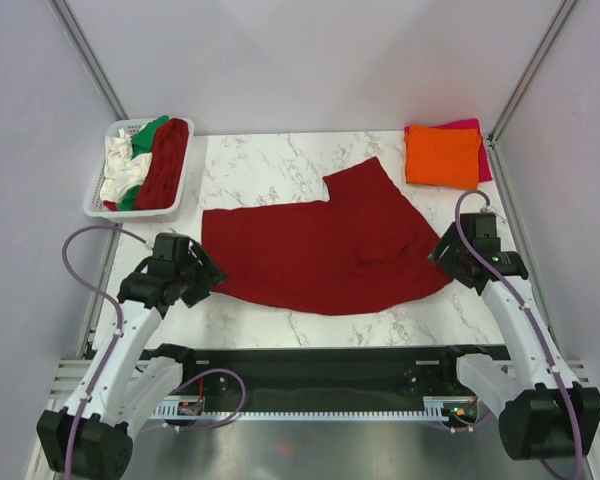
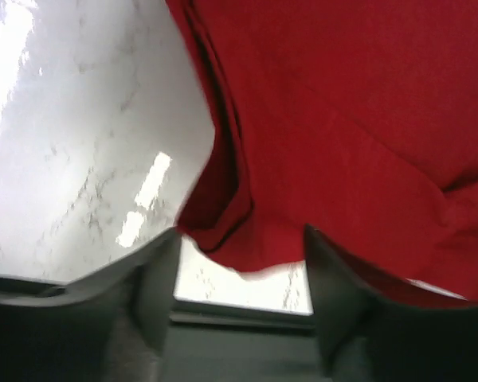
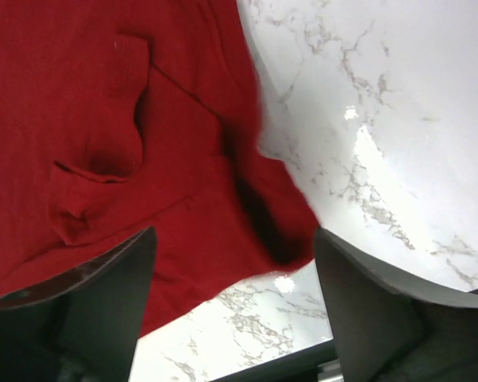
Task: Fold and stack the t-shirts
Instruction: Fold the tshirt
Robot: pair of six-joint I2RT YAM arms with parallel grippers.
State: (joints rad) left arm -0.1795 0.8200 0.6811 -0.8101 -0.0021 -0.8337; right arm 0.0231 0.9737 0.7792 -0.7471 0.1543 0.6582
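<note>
Near: left fingers (image 2: 135, 302) and right fingers (image 3: 103, 302), both spread apart, gripping nothing, at opposite edges of the dark red t-shirt (image 1: 320, 250), which lies partly folded mid-desk (image 1: 260, 160).
Far right: orange t-shirt (image 1: 442, 155) folded atop magenta t-shirt (image 1: 472, 126); judged done.
Far left: basket (image 1: 95, 200) holding white t-shirt (image 1: 117, 165), green t-shirt (image 1: 150, 128) and second dark red t-shirt (image 1: 165, 160), all pending.

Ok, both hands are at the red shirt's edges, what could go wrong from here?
The left hand is open over a layered edge of the dark red shirt; it may pinch only one layer. Puckers near the open right hand could get folded in.
</note>
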